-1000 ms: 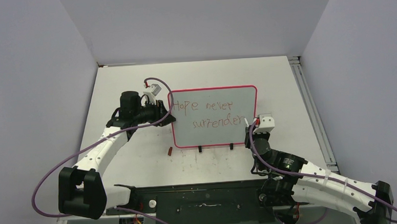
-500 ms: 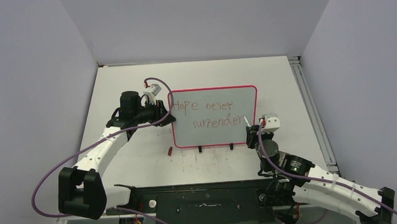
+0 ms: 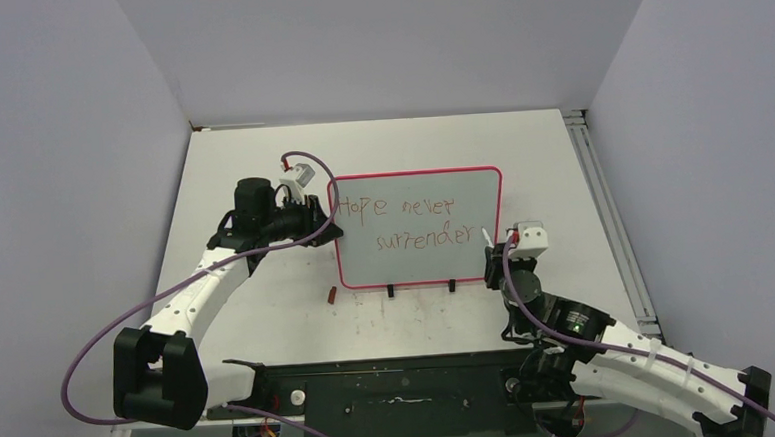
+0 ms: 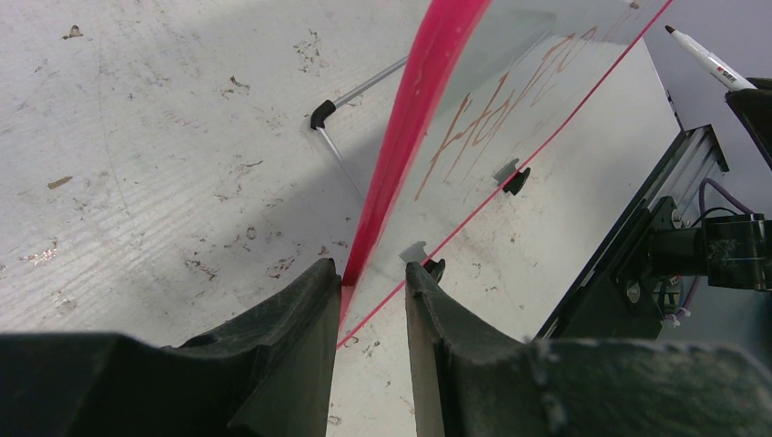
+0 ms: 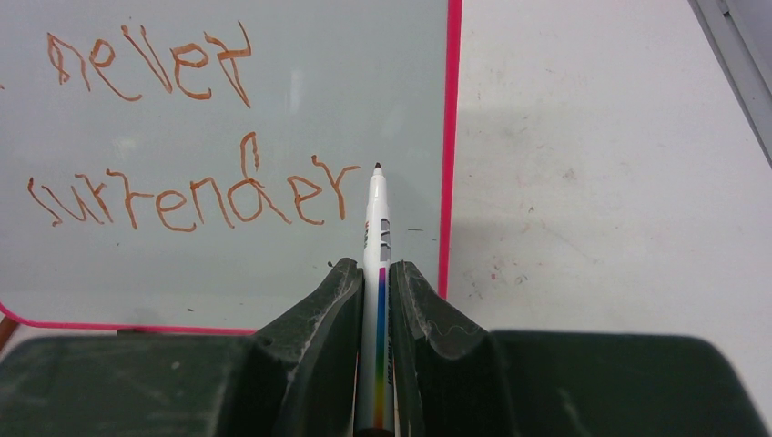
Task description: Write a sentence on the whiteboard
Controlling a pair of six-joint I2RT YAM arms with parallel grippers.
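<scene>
Jaws, left: narrow, clamped on the left frame edge of the whiteboard (image 3: 421,264).
Jaws, right: closed tight around the marker (image 5: 377,246), tip just beside the last letter of the sentence (image 5: 182,200).
Whiteboard: stands upright, middle of the tabletop (image 5: 601,137).
Handling: we judge it light, stiff, slick-faced, easily tipped; grip the frame, never the face.

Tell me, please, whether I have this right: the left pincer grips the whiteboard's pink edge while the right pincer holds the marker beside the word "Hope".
Not quite: in the right wrist view the marker points just past "surrender", not "Hope". The rest holds.
</scene>
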